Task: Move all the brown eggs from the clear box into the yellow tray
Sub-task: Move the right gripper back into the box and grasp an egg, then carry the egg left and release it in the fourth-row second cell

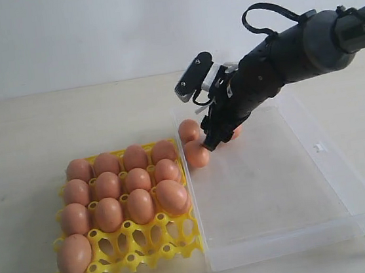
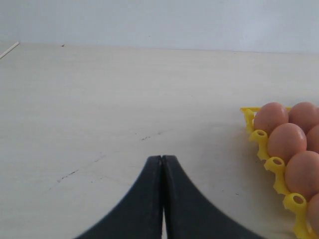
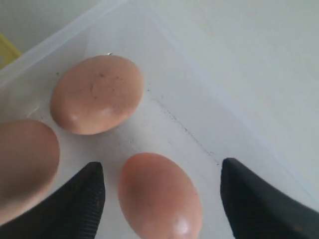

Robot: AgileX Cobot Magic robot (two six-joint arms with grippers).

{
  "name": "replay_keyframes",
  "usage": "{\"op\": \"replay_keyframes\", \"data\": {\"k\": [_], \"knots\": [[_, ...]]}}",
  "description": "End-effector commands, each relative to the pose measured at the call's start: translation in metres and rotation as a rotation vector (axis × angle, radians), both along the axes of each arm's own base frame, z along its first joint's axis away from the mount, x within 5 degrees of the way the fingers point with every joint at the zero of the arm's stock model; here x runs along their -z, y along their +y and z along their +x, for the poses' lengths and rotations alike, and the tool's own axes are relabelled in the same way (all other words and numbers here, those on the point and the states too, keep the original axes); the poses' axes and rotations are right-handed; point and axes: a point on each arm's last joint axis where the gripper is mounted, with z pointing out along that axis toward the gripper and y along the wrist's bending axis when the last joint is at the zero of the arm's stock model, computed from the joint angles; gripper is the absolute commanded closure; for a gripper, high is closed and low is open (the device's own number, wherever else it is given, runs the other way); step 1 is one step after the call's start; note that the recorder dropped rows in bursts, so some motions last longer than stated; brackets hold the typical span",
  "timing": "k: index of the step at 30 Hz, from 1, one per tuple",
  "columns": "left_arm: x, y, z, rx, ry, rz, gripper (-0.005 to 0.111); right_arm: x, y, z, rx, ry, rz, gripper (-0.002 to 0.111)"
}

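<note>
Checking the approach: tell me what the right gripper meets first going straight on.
The right gripper would most likely meet the brown egg between its open fingers, in the clear box; depth is unclear.

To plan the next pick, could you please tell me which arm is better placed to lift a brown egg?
Right. The right pincer is open astride a brown egg in the clear box; the left pincer is shut over the table beside the yellow tray.
</note>
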Motion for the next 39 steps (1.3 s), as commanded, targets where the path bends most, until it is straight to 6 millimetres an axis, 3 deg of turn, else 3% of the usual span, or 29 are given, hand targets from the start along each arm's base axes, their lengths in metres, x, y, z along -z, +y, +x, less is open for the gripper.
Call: {"op": "replay_keyframes", "data": {"k": [1,5,7,12,16,20,25,29,30,34,37,39], "knots": [[-0.003,0.000,0.000,0.004,-0.020,-0.009,0.107,0.007,0.000,0.009,0.023,0.033,-0.018,0.044],[-0.003,0.000,0.000,0.004,-0.020,-0.009,0.107,0.013,0.000,0.011,0.038,0.078,-0.043,0.050],[-0.003,0.000,0.000,0.004,-0.020,-0.009,0.107,0.015,0.000,0.012,0.045,0.098,-0.051,0.059],[-0.003,0.000,0.000,0.004,-0.020,-0.009,0.107,0.014,0.001,0.012,0.058,0.103,-0.036,0.105],[-0.003,0.000,0.000,0.004,-0.020,-0.009,0.107,-0.001,0.001,0.011,0.091,0.092,0.012,0.108],[-0.003,0.000,0.000,0.004,-0.020,-0.009,0.107,-0.035,0.004,0.004,0.189,0.062,0.158,0.108],[-0.003,0.000,0.000,0.004,-0.020,-0.009,0.107,-0.076,0.025,-0.034,0.203,-0.009,0.402,0.108],[-0.003,0.000,0.000,0.004,-0.020,-0.009,0.107,-0.086,0.053,-0.078,0.096,-0.053,0.482,0.108],[-0.003,0.000,0.000,0.004,-0.020,-0.009,0.107,-0.084,0.069,-0.099,0.039,-0.064,0.515,0.108],[-0.003,0.000,0.000,0.004,-0.020,-0.009,0.107,-0.070,0.100,-0.142,-0.049,-0.045,0.676,0.108],[-0.003,0.000,0.000,0.004,-0.020,-0.009,0.107,-0.060,0.109,-0.161,-0.102,0.070,0.879,0.108],[-0.003,0.000,0.000,0.004,-0.020,-0.009,0.107,-0.042,0.111,-0.166,-0.083,0.166,0.911,0.108]]}}
